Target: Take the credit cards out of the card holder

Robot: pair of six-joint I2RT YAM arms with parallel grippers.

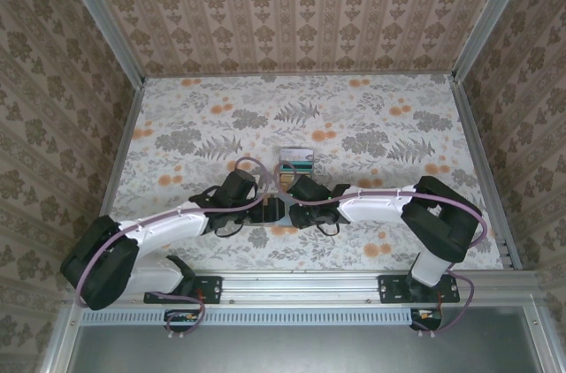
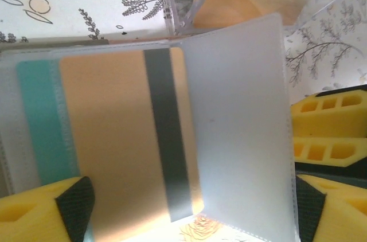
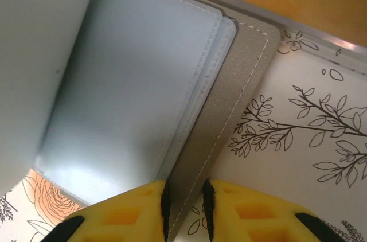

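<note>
The card holder (image 3: pixel 223 116) lies open under both wrists, with a taupe cover and blue-grey pocket faces (image 3: pixel 132 87). My right gripper (image 3: pixel 184 207) is part open around the cover's stitched edge. My left gripper (image 2: pixel 192 213) is open wide, its yellow fingers (image 2: pixel 40 210) far apart. Between them lies a gold-tan credit card (image 2: pixel 109 139) with a grey stripe. Beside it a teal card (image 2: pixel 43 121) sits under a stitched clear pocket. A pale pocket leaf (image 2: pixel 241 121) stands up on the right. In the top view both grippers meet over the holder (image 1: pixel 276 210).
A teal card (image 1: pixel 297 159) and a tan one (image 1: pixel 286 176) lie in the card holder on the flower-patterned table (image 1: pixel 371 125). Patterned walls close in the left, back and right sides. The metal rail (image 1: pixel 301 283) runs along the near edge.
</note>
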